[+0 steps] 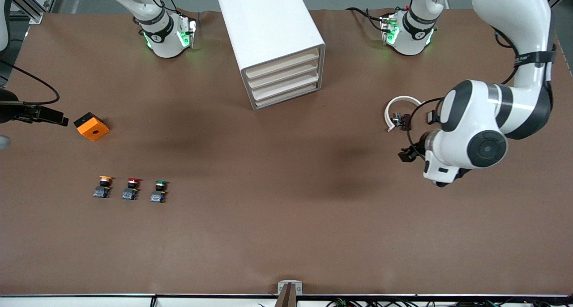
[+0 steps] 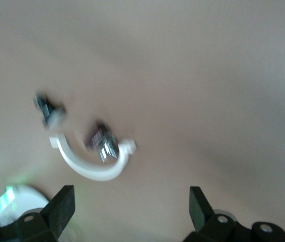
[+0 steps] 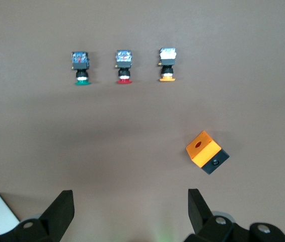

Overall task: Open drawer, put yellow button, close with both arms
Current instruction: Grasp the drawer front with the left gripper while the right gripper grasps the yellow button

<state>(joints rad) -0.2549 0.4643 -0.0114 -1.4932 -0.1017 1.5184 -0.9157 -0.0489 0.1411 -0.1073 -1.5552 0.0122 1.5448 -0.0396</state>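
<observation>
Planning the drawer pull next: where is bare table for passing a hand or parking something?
Bare: from the drawer cabinet front down to the camera edge, between the three buttons and the white ring. Crowded: around yellow button and orange box.

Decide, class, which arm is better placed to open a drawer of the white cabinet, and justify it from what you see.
Probably the left. The cabinet's drawer fronts face its end of the table, and the open left gripper hangs near the white ring. The open right gripper looks down on the buttons.
</observation>
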